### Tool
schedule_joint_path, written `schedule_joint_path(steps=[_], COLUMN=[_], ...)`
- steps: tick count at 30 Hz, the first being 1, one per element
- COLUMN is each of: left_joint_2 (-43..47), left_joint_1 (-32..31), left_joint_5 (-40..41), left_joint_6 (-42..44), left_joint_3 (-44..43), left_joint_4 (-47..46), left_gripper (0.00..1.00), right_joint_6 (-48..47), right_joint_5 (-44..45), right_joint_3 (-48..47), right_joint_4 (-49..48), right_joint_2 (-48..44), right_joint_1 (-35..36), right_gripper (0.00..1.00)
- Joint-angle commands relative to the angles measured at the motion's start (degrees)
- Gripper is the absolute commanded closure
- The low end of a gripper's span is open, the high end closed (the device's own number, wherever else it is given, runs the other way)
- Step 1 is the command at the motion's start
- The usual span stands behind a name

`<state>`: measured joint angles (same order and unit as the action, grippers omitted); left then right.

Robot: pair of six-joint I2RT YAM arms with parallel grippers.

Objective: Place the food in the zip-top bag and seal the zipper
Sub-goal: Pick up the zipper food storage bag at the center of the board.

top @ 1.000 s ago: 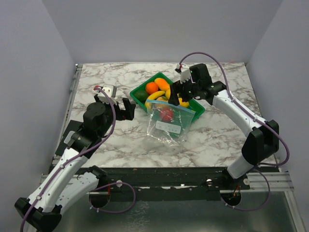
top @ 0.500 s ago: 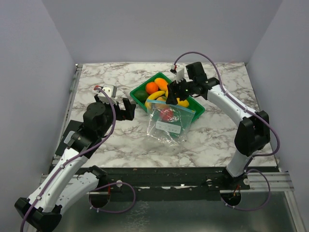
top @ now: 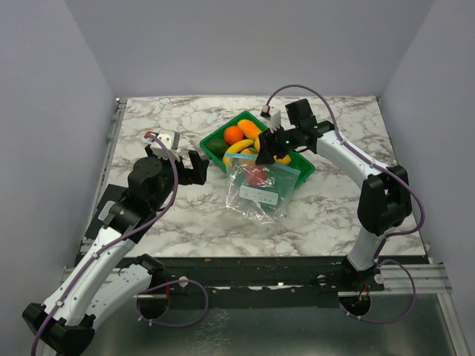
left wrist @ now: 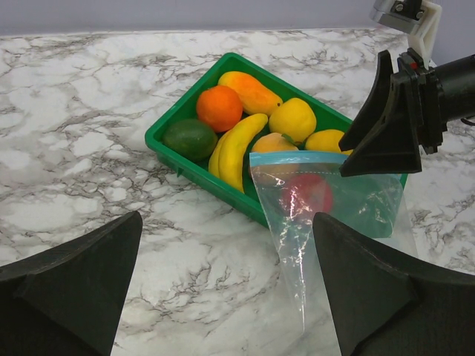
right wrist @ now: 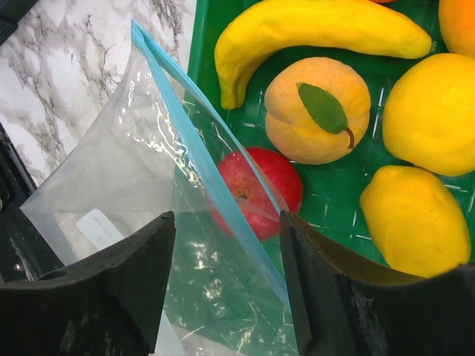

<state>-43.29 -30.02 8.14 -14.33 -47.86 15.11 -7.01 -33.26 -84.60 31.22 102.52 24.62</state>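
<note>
Zip-top bag (top: 256,194) lay on marble desk (left wrist: 89,185), zipper (left wrist: 297,156) mouth propped on green tray (left wrist: 194,169) rim, red apple (right wrist: 271,178) visible through plastic, right hand (top: 268,147) jaws parted astride zipper, banana (right wrist: 326,30), peach (right wrist: 315,111), lemons (right wrist: 415,222) crowding tray behind, left hand (top: 194,169) spread wide, set aside.

Table (top: 326,215): white marble-pattern top with grey veins. Back wall (top: 245,44), left wall (top: 44,148) and right wall (top: 438,111) are plain pale grey and close the table in. Black plate (top: 245,268) and aluminium rail (top: 423,276) run along the near edge, with a grey metal sheet (top: 282,334) below. Light even, shadows soft.
</note>
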Motion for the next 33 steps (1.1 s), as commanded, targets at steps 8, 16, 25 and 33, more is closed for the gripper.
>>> schedule_joint_path(steps=[8, 16, 25, 33], left_joint_2=[0.2, 0.3, 0.3, 0.3], left_joint_1=[0.0, -0.1, 0.0, 0.0], left_joint_5=[-1.6, -1.6, -1.7, -1.8], left_joint_6=[-0.4, -0.4, -0.4, -0.4], left_joint_3=[0.1, 0.1, 0.1, 0.1], left_joint_4=[0.2, 0.1, 0.2, 0.1], left_gripper=[0.01, 0.01, 0.01, 0.01], right_joint_6=[-1.2, -1.4, -1.5, -0.1], right_joint_5=[-4.3, -6.5, -9.0, -11.4], right_joint_3=[1.2, 2.1, 3.8, 6.1], right_joint_4=[-0.1, 0.3, 0.3, -1.4], right_joint_2=[1.8, 2.2, 1.2, -1.4], right_joint_1=[-0.2, -0.2, -0.1, -0.2], right_gripper=[0.45, 0.61, 0.84, 0.99])
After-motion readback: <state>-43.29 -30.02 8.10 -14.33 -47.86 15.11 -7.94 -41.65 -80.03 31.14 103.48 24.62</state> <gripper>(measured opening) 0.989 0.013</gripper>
